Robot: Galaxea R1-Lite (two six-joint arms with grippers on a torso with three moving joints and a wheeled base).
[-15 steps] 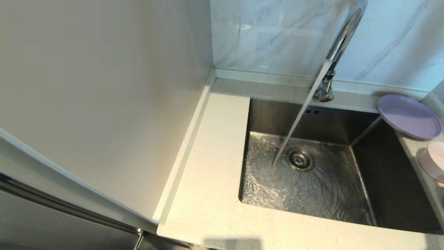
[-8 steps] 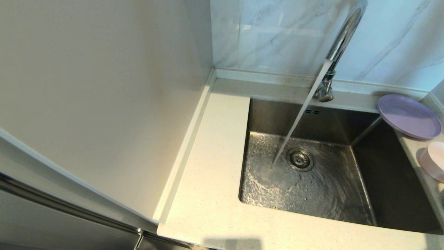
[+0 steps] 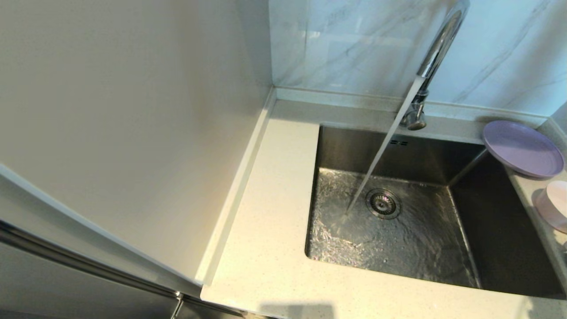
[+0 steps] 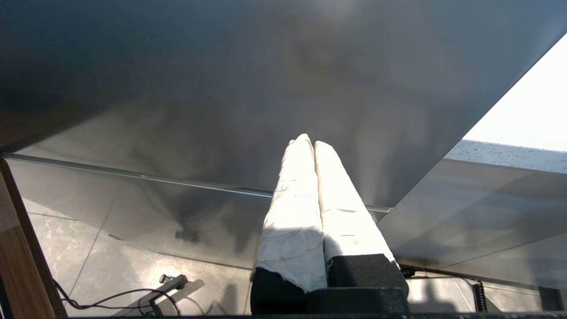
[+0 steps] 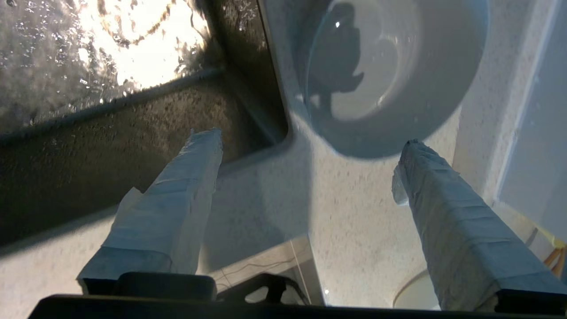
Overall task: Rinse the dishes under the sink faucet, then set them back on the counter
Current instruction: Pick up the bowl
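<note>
Where counter meets basin, bowl [image 5: 390, 75] just beyond spread right claw [image 5: 310, 146].

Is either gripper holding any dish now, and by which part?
Nothing is held. The right gripper is open, just short of the bowl; the left gripper is shut and empty.

No legible text, label, brand mark, number or sign appears on any surface or object in the head or either wrist view
</note>
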